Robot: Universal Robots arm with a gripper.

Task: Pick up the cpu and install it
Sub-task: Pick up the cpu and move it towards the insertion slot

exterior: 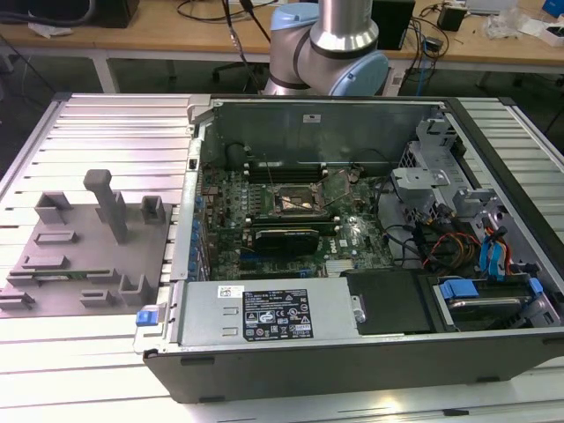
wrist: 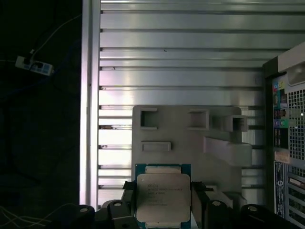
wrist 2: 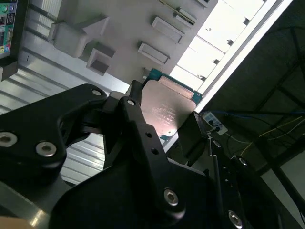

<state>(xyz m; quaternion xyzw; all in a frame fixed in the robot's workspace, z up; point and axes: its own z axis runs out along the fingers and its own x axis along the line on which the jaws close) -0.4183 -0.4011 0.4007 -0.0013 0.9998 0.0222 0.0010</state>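
Observation:
In both wrist views my gripper (wrist: 163, 202) (wrist 2: 164, 123) is shut on the cpu (wrist: 163, 195) (wrist 2: 167, 110). The cpu is a thin square chip with a silvery top and a green rim. One black finger (wrist: 127, 191) presses one side and the other finger (wrist: 198, 191) the opposite side. The chip hangs well above the grey plastic tray (wrist: 190, 152) (wrist 2: 124, 24), over its left side. In the exterior view, the motherboard's metal-framed socket (exterior: 295, 201) lies open with a dark centre inside the computer case (exterior: 352, 352).
The grey tray (exterior: 88, 264) with raised blocks and a post sits on the ribbed metal table (exterior: 88, 132) at the exterior view's left, beside the case. The arm's base (exterior: 330, 40) stands behind the case. Cables, drive bays and a power supply (exterior: 273, 313) crowd the case.

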